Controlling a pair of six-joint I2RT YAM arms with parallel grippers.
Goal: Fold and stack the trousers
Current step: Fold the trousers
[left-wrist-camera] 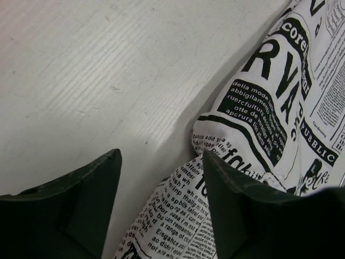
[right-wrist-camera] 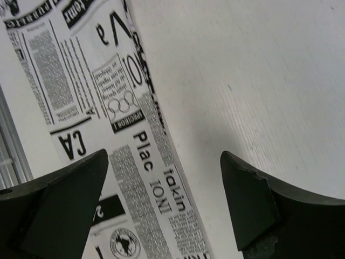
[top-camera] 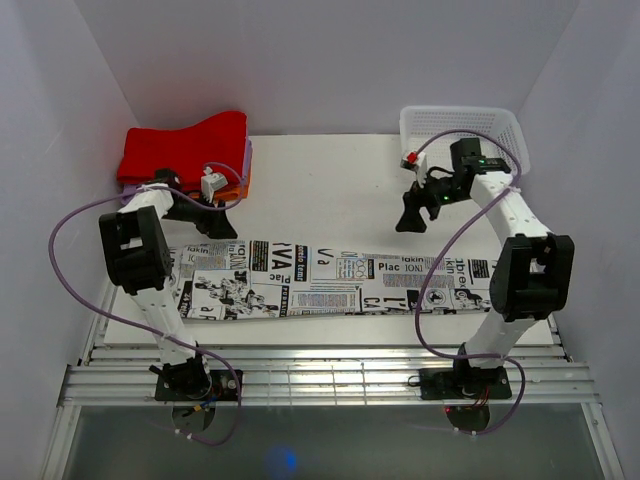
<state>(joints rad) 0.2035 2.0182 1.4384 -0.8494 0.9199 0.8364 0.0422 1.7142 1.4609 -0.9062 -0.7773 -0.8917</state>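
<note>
The newspaper-print trousers [top-camera: 330,278] lie flat in a long strip across the near part of the table. My left gripper [top-camera: 218,226] is open just above the strip's far left corner; in the left wrist view a fold of the trousers [left-wrist-camera: 253,108] lies between and beyond the open fingers [left-wrist-camera: 94,199]. My right gripper [top-camera: 411,220] is open and empty, hovering over the table just behind the strip's far edge; the right wrist view shows the trousers' edge [right-wrist-camera: 135,135] below the spread fingers [right-wrist-camera: 248,199].
A stack of folded red, purple and orange cloths [top-camera: 185,150] sits at the back left. A white mesh basket [top-camera: 462,130] stands at the back right. White walls enclose the table on three sides. A slatted rail [top-camera: 320,375] runs along the near edge.
</note>
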